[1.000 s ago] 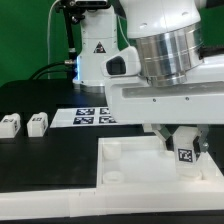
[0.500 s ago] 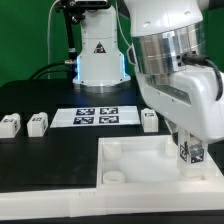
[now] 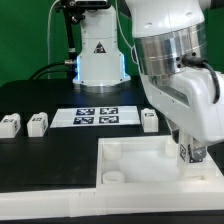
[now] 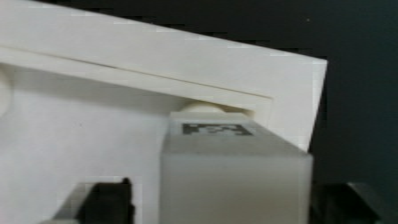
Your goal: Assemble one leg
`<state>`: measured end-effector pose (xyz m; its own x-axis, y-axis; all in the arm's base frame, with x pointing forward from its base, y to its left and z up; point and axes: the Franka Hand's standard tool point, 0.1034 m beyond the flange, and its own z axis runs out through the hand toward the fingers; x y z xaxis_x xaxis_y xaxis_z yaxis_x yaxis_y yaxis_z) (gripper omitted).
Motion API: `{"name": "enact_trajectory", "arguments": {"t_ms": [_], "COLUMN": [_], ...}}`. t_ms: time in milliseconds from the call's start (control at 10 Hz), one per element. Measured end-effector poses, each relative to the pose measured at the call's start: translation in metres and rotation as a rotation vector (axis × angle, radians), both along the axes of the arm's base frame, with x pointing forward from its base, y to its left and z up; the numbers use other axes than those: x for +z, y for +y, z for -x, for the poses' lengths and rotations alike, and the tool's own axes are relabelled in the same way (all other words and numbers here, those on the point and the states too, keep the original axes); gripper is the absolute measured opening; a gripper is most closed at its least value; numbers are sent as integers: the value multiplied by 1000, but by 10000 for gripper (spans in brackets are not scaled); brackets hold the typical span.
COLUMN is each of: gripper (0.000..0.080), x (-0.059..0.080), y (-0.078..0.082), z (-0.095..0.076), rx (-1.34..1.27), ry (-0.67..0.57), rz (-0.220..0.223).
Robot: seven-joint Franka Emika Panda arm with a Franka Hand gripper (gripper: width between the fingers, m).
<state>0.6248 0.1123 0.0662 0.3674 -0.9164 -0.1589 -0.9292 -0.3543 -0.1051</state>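
One leg (image 3: 188,154) is upright between the fingers of the gripper (image 3: 187,150), over the front right corner of the white top (image 3: 130,160). The top lies at the table's (image 3: 40,150) front edge, toward the exterior view's right.

Risk: the wrist view shows the top's round corner hole past the leg's lower end. If the tip is off the corner hole, pressing down could tilt the leg, jam it or shift the top.

Change: against half a second ago, the leg appears marginally lower, and the gripper has opened wider, with the arm shifted slightly sideways.
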Motion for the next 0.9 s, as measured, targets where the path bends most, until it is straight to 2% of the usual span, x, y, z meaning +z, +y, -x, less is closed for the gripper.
{"name": "enact_trajectory", "arguments": {"t_ms": [100,200,500,700,900], "gripper": [614,638,648,648,638], "x": [-1,0,-1,5,2], "y": [10,16,14,1,-3], "z": [4,6,6,3,0], "rx": [89,187,520,909,1039], "ry": [7,-1,-64,-118,-164], "rz": [10,18,26,53,81]}}
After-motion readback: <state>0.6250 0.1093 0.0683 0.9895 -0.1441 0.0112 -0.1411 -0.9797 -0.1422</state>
